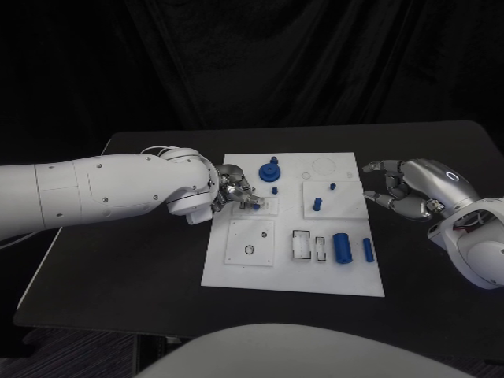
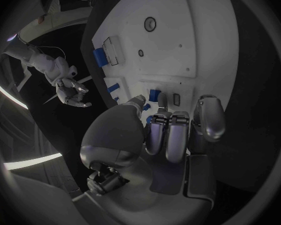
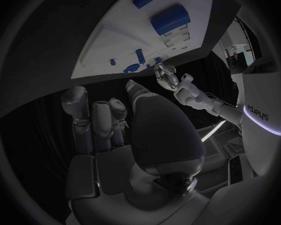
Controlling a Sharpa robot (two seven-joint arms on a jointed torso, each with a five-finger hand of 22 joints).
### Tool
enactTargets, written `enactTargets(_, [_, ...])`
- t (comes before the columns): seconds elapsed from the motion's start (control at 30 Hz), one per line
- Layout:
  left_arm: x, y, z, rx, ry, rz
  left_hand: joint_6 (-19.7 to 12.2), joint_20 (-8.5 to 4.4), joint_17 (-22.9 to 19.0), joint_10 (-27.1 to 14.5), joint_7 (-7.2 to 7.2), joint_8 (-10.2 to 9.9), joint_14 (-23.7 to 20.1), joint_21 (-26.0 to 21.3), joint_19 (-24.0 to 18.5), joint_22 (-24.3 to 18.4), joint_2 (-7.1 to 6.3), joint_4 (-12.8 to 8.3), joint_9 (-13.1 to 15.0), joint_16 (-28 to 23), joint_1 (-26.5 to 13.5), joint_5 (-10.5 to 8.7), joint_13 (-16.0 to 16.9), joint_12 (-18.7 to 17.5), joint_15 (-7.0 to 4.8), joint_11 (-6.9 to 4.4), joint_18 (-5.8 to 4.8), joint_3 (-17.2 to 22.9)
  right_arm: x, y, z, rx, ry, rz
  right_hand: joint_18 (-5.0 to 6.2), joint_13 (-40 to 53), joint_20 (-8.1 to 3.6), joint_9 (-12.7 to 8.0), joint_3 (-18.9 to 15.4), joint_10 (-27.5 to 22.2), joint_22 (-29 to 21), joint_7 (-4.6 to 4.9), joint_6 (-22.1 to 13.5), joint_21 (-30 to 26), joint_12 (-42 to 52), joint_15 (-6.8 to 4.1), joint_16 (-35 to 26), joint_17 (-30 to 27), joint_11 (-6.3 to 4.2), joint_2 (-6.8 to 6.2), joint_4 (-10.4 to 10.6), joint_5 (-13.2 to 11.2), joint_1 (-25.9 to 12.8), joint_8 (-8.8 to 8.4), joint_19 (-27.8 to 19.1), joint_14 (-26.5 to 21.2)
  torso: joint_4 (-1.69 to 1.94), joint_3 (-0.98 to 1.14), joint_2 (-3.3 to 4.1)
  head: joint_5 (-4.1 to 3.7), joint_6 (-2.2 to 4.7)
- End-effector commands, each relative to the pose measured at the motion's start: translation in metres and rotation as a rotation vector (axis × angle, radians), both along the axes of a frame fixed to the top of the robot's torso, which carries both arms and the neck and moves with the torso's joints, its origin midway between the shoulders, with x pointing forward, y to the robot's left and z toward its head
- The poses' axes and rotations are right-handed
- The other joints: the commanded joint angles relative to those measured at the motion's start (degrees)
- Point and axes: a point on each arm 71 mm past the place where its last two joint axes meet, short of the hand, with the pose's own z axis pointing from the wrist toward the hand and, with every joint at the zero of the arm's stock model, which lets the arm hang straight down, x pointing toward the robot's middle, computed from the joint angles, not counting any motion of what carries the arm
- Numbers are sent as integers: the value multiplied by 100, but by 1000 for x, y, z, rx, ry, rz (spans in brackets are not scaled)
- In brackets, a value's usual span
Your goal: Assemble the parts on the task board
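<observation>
The white task board (image 1: pixel 294 276) lies in the middle of the black tabletop (image 1: pixel 116 268), its long side running from 12 to 6 o'clock in the head view. The left hand (image 1: pixel 234 191) sits over the board's 9 o'clock edge, fingers bunched together above a small raised oblong plate (image 1: pixel 264 206); a small blue peg (image 1: pixel 257 209) shows just beside the fingertips, but whether the hand pinches it or only touches it cannot be told. In the left wrist view the fingers (image 2: pixel 167 135) lie curled side by side, their tips next to a small blue piece (image 2: pixel 154 94) on the board. A blue knob-shaped part (image 1: pixel 270 169) stands toward 12 o'clock, with a smaller blue peg (image 1: pixel 275 190) just below it. Toward 3 o'clock, two blue pegs (image 1: pixel 318 206) stand on another oblong plate. Toward 5 o'clock lie a thick blue cylinder (image 1: pixel 342 247) and a thinner blue rod (image 1: pixel 368 250), side by side, near rectangular slots (image 1: pixel 302 244). The right hand (image 1: pixel 402 191) hovers off the board's 3 o'clock edge, fingers loosely curled and apart, holding nothing. On the robot's body, in the right wrist view, dark lettering (image 3: pixel 260 112) reads "sharpa".
</observation>
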Motion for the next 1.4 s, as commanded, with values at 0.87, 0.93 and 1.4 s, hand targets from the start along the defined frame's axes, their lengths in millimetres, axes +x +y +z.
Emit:
enactTargets(0.87, [5,-8,-6,2,16,-29,15,-19,1509,604,-54,117,584,-90,-66,887,45,-123,-45,-29,308,581,1506,-24,4,-9,-56,126,0,0,-3,-3,34,-19,87,-20,4,-31,30,-11,528,12,109,-67,-33,0,-37,-16,15,2,19,50,80,52,-24,-22,1,-2,1,-27,-1])
enactTargets(0.93, [5,-8,-6,4,17,-29,16,-19,1509,604,-55,118,584,-85,-62,889,45,-125,-46,-29,311,583,1506,-24,4,-10,-57,128,0,0,-3,-4,37,-20,88,-20,3,-38,37,-9,527,13,115,-75,-33,0,-36,-15,15,4,14,59,94,51,-25,-20,0,-1,2,-32,-1])
enactTargets(1.4, [9,-4,-6,2,0,-8,220,-69,1509,604,-144,246,584,-65,-40,896,80,-286,-61,-29,561,575,1506,-24,-57,-86,-60,313,-1,-2,-6,-13,52,-24,89,-32,3,-71,71,-15,528,17,134,-94,-41,1,-39,-20,17,16,-7,117,154,41,-19,-20,1,-2,-1,-40,-1])
